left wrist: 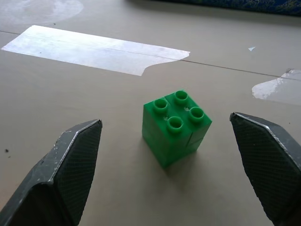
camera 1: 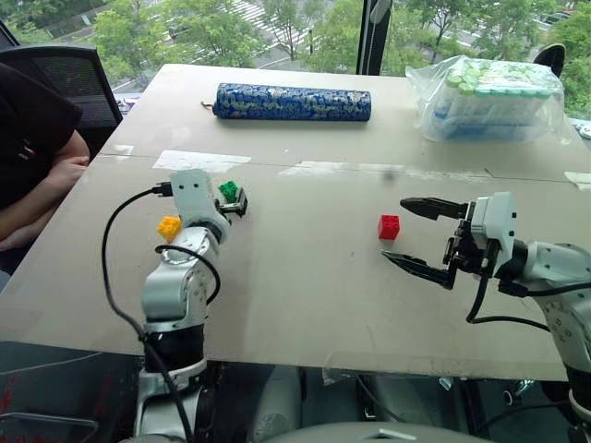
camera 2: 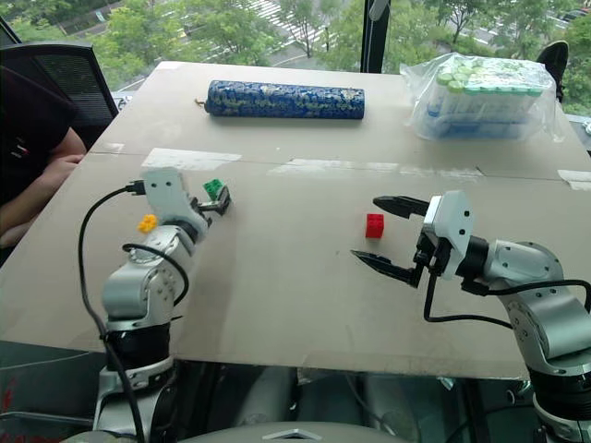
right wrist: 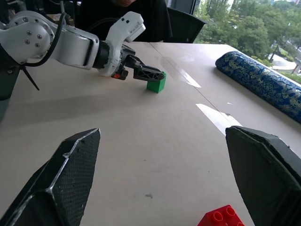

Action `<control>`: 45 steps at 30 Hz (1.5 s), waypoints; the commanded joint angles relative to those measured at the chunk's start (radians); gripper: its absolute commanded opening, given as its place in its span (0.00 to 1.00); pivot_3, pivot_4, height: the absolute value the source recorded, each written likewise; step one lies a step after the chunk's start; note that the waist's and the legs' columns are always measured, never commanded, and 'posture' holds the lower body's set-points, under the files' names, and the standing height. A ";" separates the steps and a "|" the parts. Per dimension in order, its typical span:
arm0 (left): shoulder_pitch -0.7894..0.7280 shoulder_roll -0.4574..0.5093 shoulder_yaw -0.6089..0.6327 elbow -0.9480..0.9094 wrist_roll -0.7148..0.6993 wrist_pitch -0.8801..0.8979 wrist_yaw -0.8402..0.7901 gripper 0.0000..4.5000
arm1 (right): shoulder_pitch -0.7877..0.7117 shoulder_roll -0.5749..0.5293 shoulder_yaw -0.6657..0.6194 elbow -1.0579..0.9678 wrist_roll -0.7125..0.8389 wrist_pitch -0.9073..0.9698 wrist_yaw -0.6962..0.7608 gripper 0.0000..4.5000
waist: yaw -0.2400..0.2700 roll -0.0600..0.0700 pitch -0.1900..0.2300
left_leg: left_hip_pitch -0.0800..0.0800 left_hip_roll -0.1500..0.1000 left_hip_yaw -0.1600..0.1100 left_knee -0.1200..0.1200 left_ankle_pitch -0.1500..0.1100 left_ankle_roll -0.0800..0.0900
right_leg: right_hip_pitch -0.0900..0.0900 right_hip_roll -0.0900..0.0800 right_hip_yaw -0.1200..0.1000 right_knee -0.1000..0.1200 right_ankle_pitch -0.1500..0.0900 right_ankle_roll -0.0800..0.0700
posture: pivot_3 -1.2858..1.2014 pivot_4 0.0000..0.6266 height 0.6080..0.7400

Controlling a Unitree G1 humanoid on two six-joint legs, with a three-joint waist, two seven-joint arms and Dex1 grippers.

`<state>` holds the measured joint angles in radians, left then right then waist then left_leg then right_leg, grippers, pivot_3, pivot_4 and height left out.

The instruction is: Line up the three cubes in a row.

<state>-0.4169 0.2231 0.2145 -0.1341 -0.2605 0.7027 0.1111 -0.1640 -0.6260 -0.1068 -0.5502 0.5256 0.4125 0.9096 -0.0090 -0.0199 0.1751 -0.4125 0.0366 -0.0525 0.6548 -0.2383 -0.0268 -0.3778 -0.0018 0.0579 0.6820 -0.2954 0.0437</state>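
The left gripper (left wrist: 164, 165), fingers spread, frames the green cube (left wrist: 175, 127) to grasp it, while the right gripper (camera 1: 417, 235) gapes at the red cube's (camera 1: 389, 226) three o'clock

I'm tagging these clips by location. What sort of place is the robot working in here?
Probably an office or lab room on an upper floor. A large grey table stands by tall windows looking down on trees and a street, a black office chair sits at its side, and a seated person rests an arm there.

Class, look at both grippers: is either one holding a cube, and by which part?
Nothing is held. The left gripper stands open around the green cube, not touching it; the right gripper is open near the red cube.
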 commanded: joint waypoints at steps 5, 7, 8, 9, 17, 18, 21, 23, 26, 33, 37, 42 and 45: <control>-0.085 -0.088 -0.017 0.167 0.114 -0.138 0.118 1.00 | 0.005 -0.019 -0.044 -0.085 0.060 0.027 -0.065 0.97 | -0.004 0.000 0.000 | -0.002 0.000 0.000 0.000 0.000 0.000 | 0.000 0.000 0.000 -0.003 0.000 0.000 | 0.52 0.24 1.00; -0.094 -0.092 -0.014 0.198 0.138 -0.190 0.135 0.88 | 0.008 -0.022 -0.046 -0.090 0.066 0.030 -0.073 1.00 | -0.003 0.000 0.000 | -0.002 0.000 0.000 -0.001 0.000 0.000 | -0.001 0.000 0.000 -0.003 0.000 0.000 | 0.52 0.24 1.00; -0.093 -0.093 -0.014 0.206 0.144 -0.209 0.137 0.84 | 0.009 -0.024 -0.047 -0.092 0.069 0.032 -0.077 1.00 | -0.002 0.000 0.000 | -0.001 0.000 0.000 -0.001 0.000 0.000 | -0.001 0.000 -0.001 -0.002 0.000 0.000 | 0.52 0.24 1.00; -0.092 -0.094 -0.014 0.211 0.148 -0.222 0.137 0.73 | 0.010 -0.026 -0.047 -0.094 0.071 0.033 -0.081 1.00 | -0.002 0.000 0.000 | -0.001 0.000 0.000 -0.001 0.000 0.000 | -0.001 0.000 -0.001 -0.002 0.000 0.000 | 0.52 0.24 1.00; -0.002 0.043 -0.093 0.197 0.156 -0.391 -0.154 0.29 | 0.072 -0.047 -0.060 -0.121 0.072 0.039 -0.101 1.00 | -0.002 0.000 0.000 | -0.001 0.000 -0.001 -0.001 0.000 0.000 | 0.000 0.000 -0.001 -0.002 0.000 0.000 | 0.52 0.24 1.00; 0.012 0.073 -0.113 0.199 0.157 -0.439 -0.221 0.29 | 0.084 -0.051 -0.063 -0.124 0.072 0.037 -0.100 1.00 | -0.003 0.000 0.000 | -0.001 0.000 -0.001 -0.001 0.000 0.000 | -0.001 0.000 -0.001 -0.002 0.000 0.000 | 0.52 0.24 1.00; 0.045 0.165 -0.112 0.139 -0.085 -0.396 -0.630 0.29 | 0.153 -0.082 -0.090 -0.128 0.064 0.009 -0.066 1.00 | 0.001 0.000 0.000 | -0.001 0.000 0.000 -0.002 0.002 -0.004 | -0.001 0.000 -0.001 -0.002 0.000 0.000 | 0.52 0.24 1.00; 0.055 0.284 -0.171 0.121 -0.201 -0.357 -0.986 0.29 | 0.201 -0.112 -0.114 -0.124 0.065 0.000 -0.033 1.00 | 0.002 0.000 0.000 | -0.002 0.000 -0.001 -0.002 0.002 -0.004 | -0.001 -0.001 -0.003 -0.003 0.000 0.000 | 0.52 0.24 1.00; -0.022 0.365 -0.278 0.264 -0.128 -0.477 -1.218 0.29 | 0.223 -0.133 -0.138 -0.124 0.087 0.009 -0.030 1.00 | -0.001 0.002 0.000 | 0.000 0.000 0.000 -0.002 0.001 -0.001 | 0.000 0.000 -0.002 -0.002 0.000 0.000 | 0.52 0.24 1.00; -0.294 0.271 -0.431 0.709 0.029 -0.755 -1.470 0.29 | 0.314 -0.169 -0.191 -0.141 0.088 0.007 -0.007 1.00 | -0.002 0.001 0.000 | -0.001 0.000 0.000 -0.001 0.003 0.001 | 0.001 0.001 -0.002 -0.002 0.000 0.000 | 0.52 0.24 1.00; -0.395 0.214 -0.438 0.878 0.076 -0.860 -1.503 0.29 | 0.360 -0.172 -0.221 -0.151 0.081 0.002 -0.008 1.00 | -0.008 0.001 0.000 | -0.002 0.000 -0.001 -0.001 0.003 0.001 | 0.000 0.001 -0.002 -0.002 0.000 0.000 | 0.52 0.24 1.00; -0.492 0.168 -0.423 1.037 0.113 -0.938 -1.506 0.29 | 0.408 -0.163 -0.253 -0.185 0.085 0.008 -0.037 1.00 | -0.004 0.001 0.000 | -0.002 0.000 -0.001 -0.002 0.003 0.001 | 0.000 0.001 -0.003 -0.003 0.000 0.000 | 0.52 0.24 1.00; -0.513 0.155 -0.420 1.088 0.128 -0.970 -1.515 0.29 | 0.435 -0.156 -0.266 -0.200 0.082 0.007 -0.046 1.00 | -0.005 0.001 0.000 | -0.002 0.000 0.000 -0.002 0.003 0.001 | 0.000 0.001 -0.003 -0.002 0.000 0.000 | 0.52 0.24 1.00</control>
<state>-0.9083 0.3817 -0.2248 0.9416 -0.1392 -0.2403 -1.3953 0.2700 -0.7853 -0.3359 -0.7175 0.5977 0.4314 0.8702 -0.0145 -0.0187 0.1754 -0.4143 0.0364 -0.0529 0.6532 -0.2350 -0.0257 -0.3780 -0.0009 0.0552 0.6799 -0.2956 0.0436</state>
